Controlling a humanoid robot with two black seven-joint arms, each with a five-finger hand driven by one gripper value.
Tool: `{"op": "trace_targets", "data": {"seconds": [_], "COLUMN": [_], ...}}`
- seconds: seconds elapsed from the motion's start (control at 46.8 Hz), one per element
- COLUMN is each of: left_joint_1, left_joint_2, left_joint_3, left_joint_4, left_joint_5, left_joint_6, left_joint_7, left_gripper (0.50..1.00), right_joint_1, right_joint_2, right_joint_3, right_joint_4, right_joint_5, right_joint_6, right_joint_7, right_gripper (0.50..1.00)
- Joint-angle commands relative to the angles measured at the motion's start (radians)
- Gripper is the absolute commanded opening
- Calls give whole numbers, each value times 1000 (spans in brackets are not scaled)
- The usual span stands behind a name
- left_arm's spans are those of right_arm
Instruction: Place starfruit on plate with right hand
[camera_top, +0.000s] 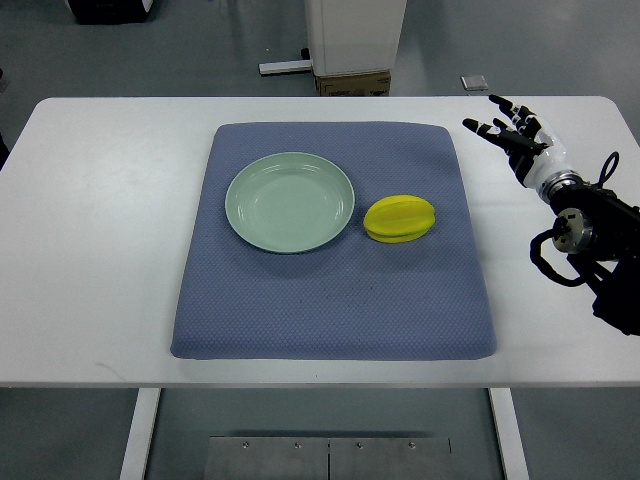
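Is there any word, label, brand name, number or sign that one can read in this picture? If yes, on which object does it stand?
None can be read. The plate, the starfruit, the blue mat and the white table carry no print. The right hand shows no legible marking. The small grey square on the floor beyond the table is too small to read.

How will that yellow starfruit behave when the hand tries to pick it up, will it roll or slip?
The starfruit looks ridged and lies on its side on the textured blue mat, so it probably rocks rather than rolls far. Its skin looks smooth and glossy, so it may slip between fingers. It seems firm, yet likely bruises if the open right hand squeezes hard.
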Motion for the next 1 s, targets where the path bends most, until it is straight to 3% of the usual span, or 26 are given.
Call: {"op": "trace_targets", "data": {"seconds": [0.0,0.983], "left_joint_1": [0,2], "left_joint_2": [0,0], "left_joint_3": [0,0], "left_joint_4": [0,0], "left_joint_5": [0,0], "left_joint_6": [0,0], "left_joint_7": [0,0], "left_gripper": [1000,1000], "right_joint_1": [-1,8], "right_joint_2": [0,-1], "right_joint_3": [0,0], "right_joint_4": [0,-3], "right_joint_5": [0,0], "right_joint_6": [0,0], "right_joint_7": [0,0], "right_gripper": [1000,1000]}}
